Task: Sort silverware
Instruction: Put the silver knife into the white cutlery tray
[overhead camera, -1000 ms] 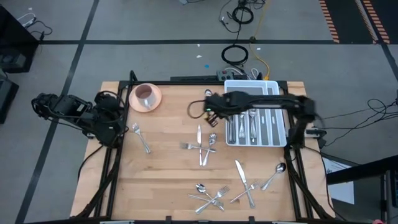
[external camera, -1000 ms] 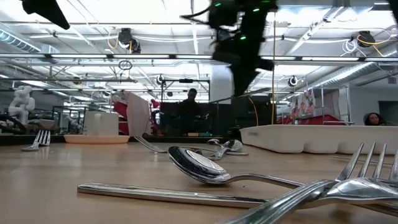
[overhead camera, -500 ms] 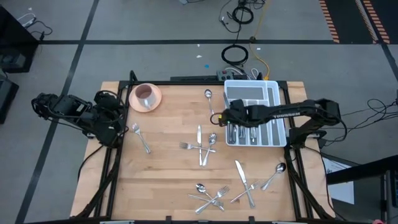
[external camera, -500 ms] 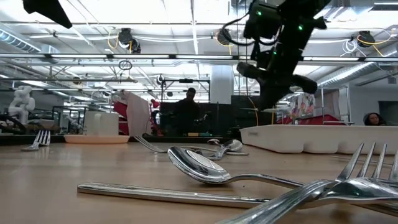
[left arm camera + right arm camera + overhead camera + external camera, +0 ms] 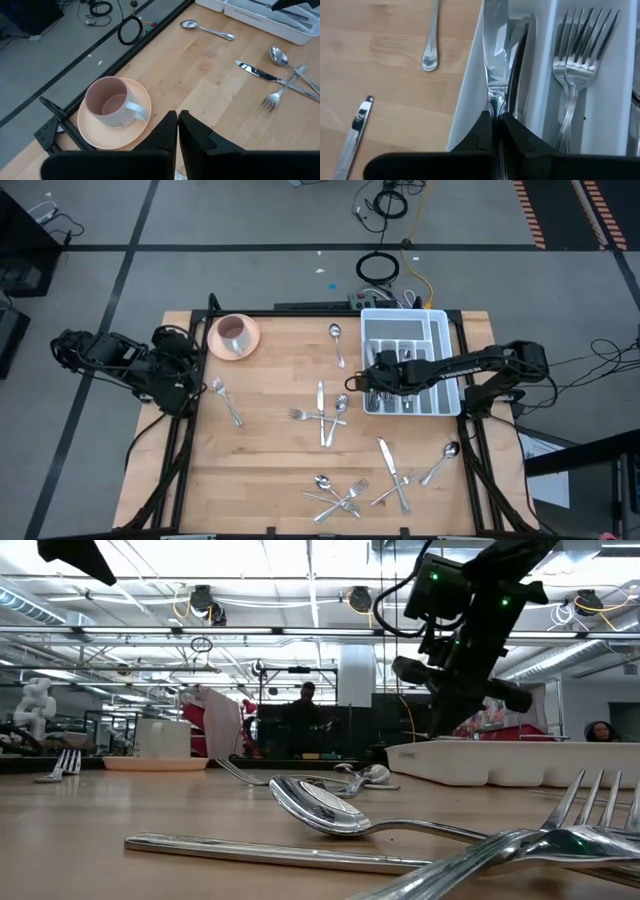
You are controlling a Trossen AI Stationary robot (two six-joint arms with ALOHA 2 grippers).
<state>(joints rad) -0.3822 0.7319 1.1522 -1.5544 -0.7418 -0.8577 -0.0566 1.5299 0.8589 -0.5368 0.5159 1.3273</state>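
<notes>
Presently, right gripper (image 5: 496,131), at lower centre of its wrist view, clamped on a table knife (image 5: 493,55) held lengthwise over the white divided tray (image 5: 465,100) beside stored forks (image 5: 575,65), apparently for release; left gripper (image 5: 177,131) closed, empty.

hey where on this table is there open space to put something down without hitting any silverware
The front left corner of the table is bare wood, and so is the middle strip between the pink cup and the lone spoon. It is crowded at the front middle pile, the crossed pieces at centre, and around the white tray.
</notes>
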